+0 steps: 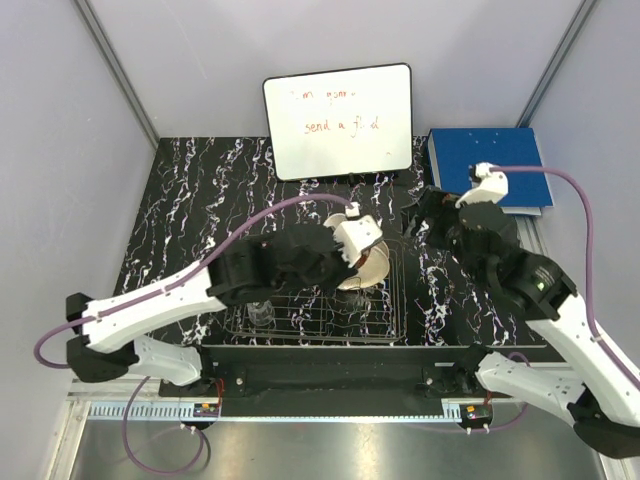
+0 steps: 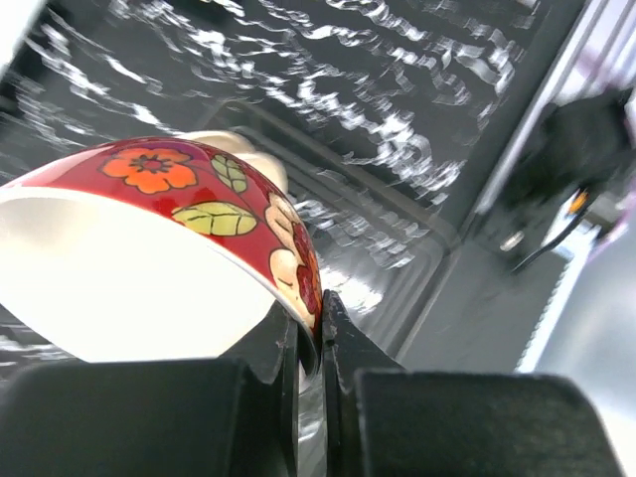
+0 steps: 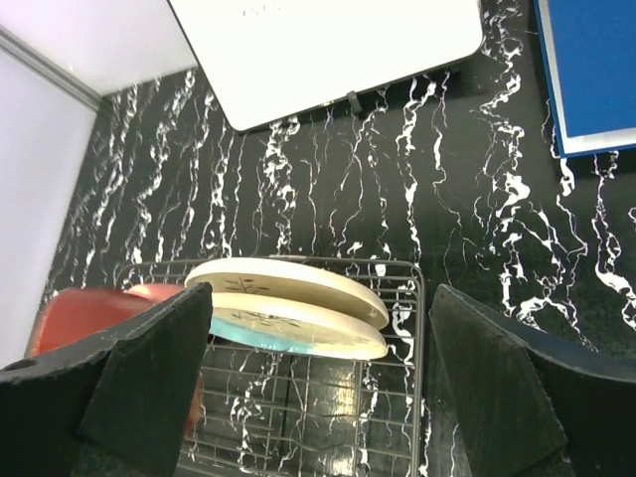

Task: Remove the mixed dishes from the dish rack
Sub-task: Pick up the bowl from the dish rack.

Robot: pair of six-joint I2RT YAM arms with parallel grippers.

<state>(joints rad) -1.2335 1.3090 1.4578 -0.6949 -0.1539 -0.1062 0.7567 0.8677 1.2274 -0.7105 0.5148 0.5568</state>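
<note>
The rack (image 1: 392,305) has two plates (image 3: 288,308) leaning in it. The left gripper (image 2: 320,333) is clamped tight on the rim of the red floral bowl (image 2: 149,199), over the rack's far side. The right gripper (image 3: 320,328) hangs wide open off to the right of the plates, holding nothing.

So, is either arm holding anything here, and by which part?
The left gripper is shut on the bowl, its fingers pinching the rim, one inside, one outside. The right gripper is open and empty.
</note>
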